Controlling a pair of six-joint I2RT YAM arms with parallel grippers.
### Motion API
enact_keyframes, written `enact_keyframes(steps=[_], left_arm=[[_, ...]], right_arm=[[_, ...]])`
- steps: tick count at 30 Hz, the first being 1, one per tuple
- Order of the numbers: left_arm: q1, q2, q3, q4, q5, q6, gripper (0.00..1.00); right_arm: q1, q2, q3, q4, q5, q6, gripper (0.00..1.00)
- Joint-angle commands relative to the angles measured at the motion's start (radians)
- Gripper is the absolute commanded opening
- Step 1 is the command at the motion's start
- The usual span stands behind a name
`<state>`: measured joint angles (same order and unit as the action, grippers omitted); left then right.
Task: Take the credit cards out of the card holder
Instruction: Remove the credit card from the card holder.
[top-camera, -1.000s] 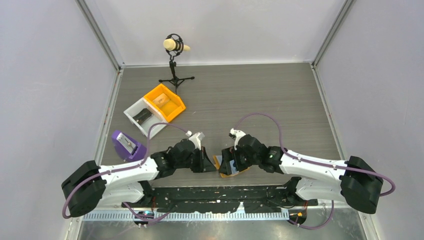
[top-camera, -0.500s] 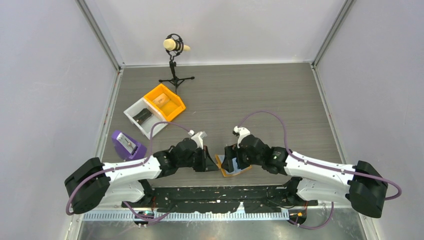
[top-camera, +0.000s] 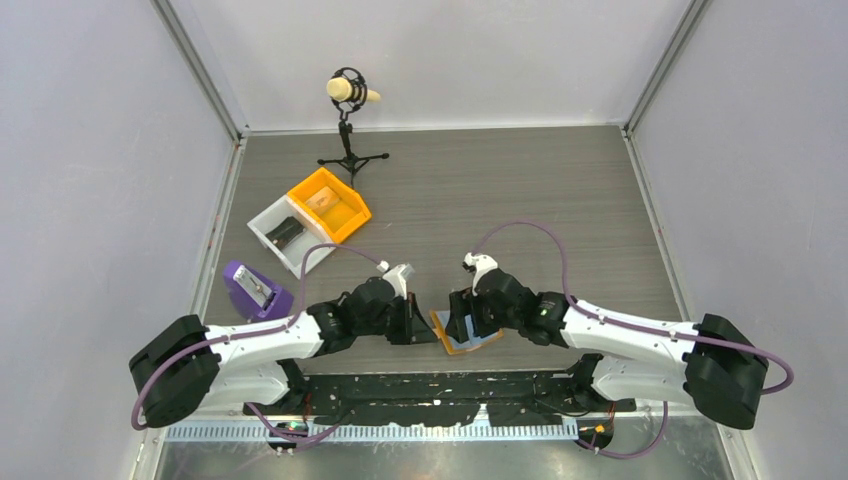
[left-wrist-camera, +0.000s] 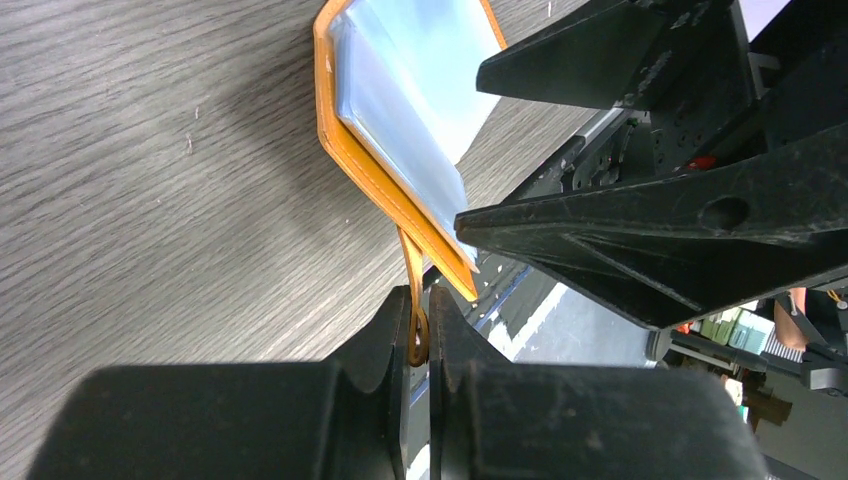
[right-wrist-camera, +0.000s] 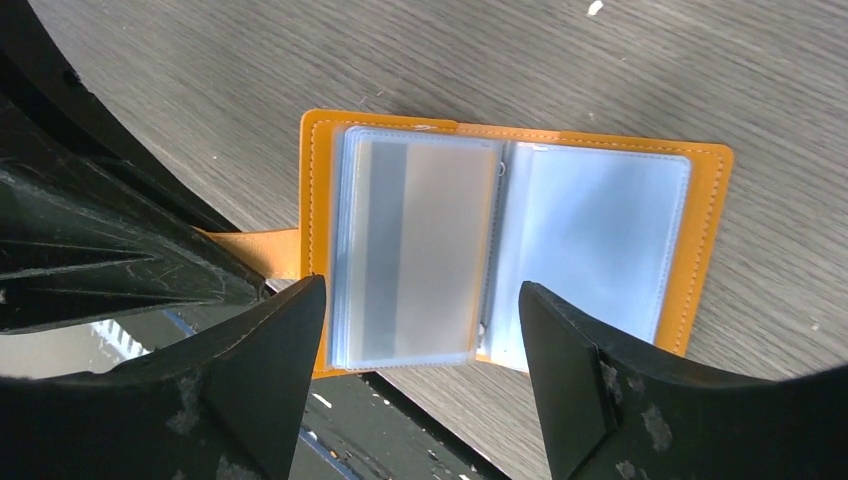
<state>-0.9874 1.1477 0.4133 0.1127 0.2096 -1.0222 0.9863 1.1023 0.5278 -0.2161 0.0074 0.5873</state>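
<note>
Now | card holder (right-wrist-camera: 705, 230) between spread right fingers (right-wrist-camera: 265, 355) | left fingers (left-wrist-camera: 385, 335) clamp its strap (left-wrist-camera: 407, 265)

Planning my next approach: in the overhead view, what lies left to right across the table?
purple tray → white bin → orange bin → microphone stand → left gripper → card holder

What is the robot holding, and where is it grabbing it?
The left claw pinches the card holder by its orange strap. The right claw holds nothing.
</note>
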Motion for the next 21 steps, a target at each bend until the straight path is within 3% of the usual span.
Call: enact_keyframes(steps=[1, 7, 14, 21], left_arm=[[-0.01, -0.016, 0.015, 0.021, -0.007, -0.007, 0.0], [-0.011, -0.027, 0.015, 0.013, -0.009, -0.01, 0.0], [-0.011, -0.048, 0.012, -0.025, -0.022, -0.004, 0.0], [-0.013, -0.049, 0.029, -0.071, -0.034, 0.014, 0.0]], right_arm=[[0.0, 0.022, -0.007, 0.089, -0.054, -0.011, 0.78], [0.0, 0.081, -0.018, 0.113, -0.068, -0.005, 0.78], [0.001, 0.055, -0.03, 0.1, -0.015, -0.003, 0.63], [0.0, -0.01, -0.017, 0.046, 0.034, -0.018, 0.63]])
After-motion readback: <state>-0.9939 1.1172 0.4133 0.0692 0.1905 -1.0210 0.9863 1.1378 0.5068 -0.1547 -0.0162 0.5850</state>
